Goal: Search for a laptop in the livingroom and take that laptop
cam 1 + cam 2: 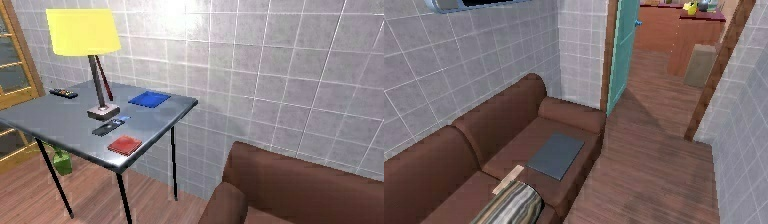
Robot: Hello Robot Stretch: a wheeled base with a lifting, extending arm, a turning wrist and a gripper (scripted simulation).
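In the arm side view a flat grey closed laptop (556, 156) lies on the seat of a long brown leather sofa (479, 125), on the cushion nearer the sofa's arm at the picture's right. Near it, lower in the picture, a small beige strip (509, 180) rests beside a striped cushion (509, 205). Past the sofa a teal door (624, 55) stands open onto a brown wooden floor (649, 150). In the forward view a dark grey table with thin black legs (60, 120) carries a lamp with a yellow shade (85, 33), a black remote control (63, 93), a blue flat square (148, 99) and a red flat square (124, 145). I cannot tell the state of the gripper.
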